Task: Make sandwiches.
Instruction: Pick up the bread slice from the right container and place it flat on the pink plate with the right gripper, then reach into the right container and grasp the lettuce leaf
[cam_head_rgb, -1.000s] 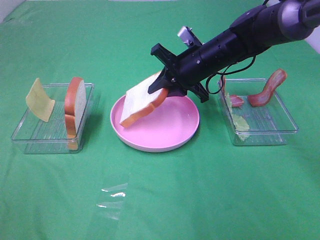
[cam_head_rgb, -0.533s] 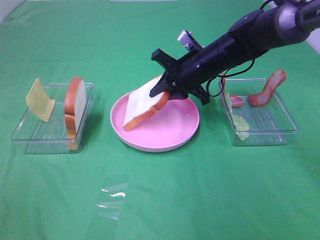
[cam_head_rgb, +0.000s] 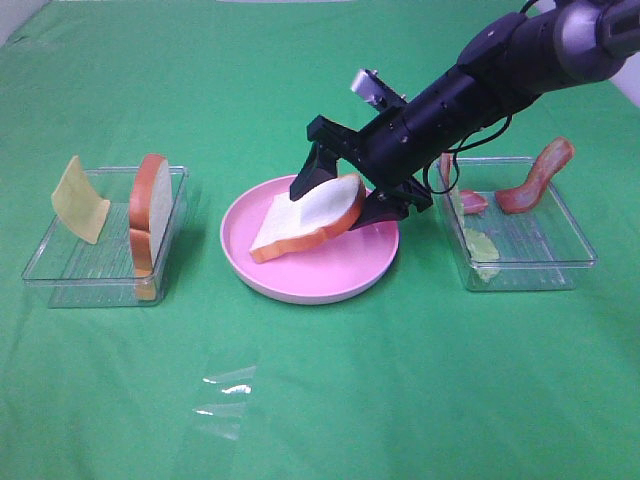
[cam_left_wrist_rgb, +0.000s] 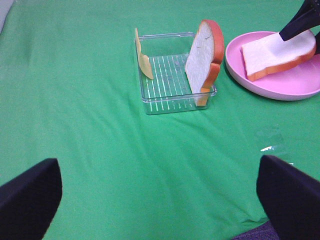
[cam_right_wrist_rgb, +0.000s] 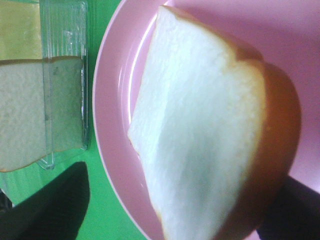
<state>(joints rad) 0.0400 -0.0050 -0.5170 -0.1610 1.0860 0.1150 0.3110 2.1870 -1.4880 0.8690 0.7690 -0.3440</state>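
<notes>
On the green tabletop (cam_head_rgb: 330, 400), the right arm (cam_head_rgb: 520, 60) has let go within the last second. The right hand (cam_head_rgb: 342, 200), then clamped on the bread slice (cam_head_rgb: 300, 215), now has its jaws apart on either side of it. The slice has sunk lower and flatter onto the pink plate (cam_head_rgb: 330, 275). Whether its raised end leans on a finger is unclear. The left hand (cam_left_wrist_rgb: 157, 165) is spread wide and empty, with only its fingertips in view. In the right tray (cam_head_rgb: 530, 262), one bacon strip (cam_head_rgb: 470, 203) is partly hidden behind the arm.

Glossy pink plastic plate (cam_head_rgb: 340, 262) on matt green cloth (cam_head_rgb: 400, 400)
</notes>
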